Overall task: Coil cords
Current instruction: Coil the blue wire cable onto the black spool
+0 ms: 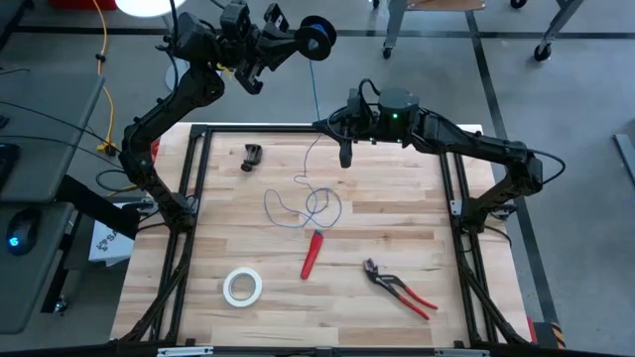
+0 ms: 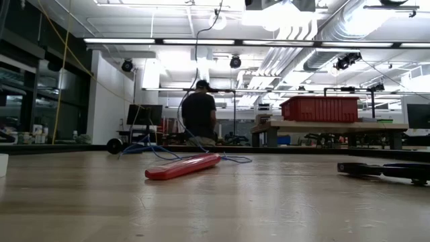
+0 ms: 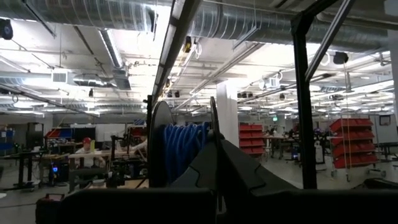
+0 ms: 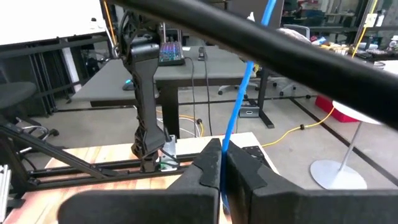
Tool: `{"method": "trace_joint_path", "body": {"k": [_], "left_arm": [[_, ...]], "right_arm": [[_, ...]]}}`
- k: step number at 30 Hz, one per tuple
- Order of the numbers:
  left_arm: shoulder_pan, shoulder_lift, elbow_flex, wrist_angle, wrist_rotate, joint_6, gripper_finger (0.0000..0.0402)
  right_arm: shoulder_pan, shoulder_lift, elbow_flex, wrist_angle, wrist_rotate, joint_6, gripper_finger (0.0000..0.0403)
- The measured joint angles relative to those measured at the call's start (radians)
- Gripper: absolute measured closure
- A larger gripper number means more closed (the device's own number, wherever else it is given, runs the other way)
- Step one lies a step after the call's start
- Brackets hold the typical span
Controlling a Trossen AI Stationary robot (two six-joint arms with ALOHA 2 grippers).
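Observation:
A black spool (image 1: 317,38), wound with blue wire (image 3: 183,149), hangs high beyond the table's far edge, with my left gripper (image 1: 298,42) shut on it. From the spool the thin blue cord (image 1: 316,89) runs straight to my right gripper (image 1: 325,126). That gripper is shut on the cord above the table's far edge. Below it the cord falls slack into loose loops (image 1: 308,206) lying on the wood. The low view also shows these loops (image 2: 161,151). My left gripper pinches one flange of the spool (image 3: 214,127) between its two fingers, which slant upward. The spool is lifted clear, standing on edge with its axle about level. My right gripper pinches the cord (image 4: 227,140) between its two fingers, level, coming from the table's right and lying across it. The cord rises taut from the fingers toward the spool.
On the table lie a red tool (image 1: 313,255) just near the loops, red-handled pliers (image 1: 397,288) at the near right, a white tape roll (image 1: 242,287) at the near left and a small black part (image 1: 252,157) at the far left. A person (image 2: 199,114) stands in the room behind.

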Motion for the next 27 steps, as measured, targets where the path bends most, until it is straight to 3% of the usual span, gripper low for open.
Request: {"method": "trace_joint_path", "body": {"k": [16, 27], "left_arm": [[0.071, -0.041, 0.000, -0.075, -0.010, 0.084, 0.0401], [0.076, -0.047, 0.000, -0.145, -0.011, 0.162, 0.0401]], "right_arm": [[-0.004, -0.060, 0.000, -0.008, 0.074, -0.080, 0.0403], [-0.016, -0.106, -0.001, -0.116, 0.097, -0.077, 0.0403]]}}
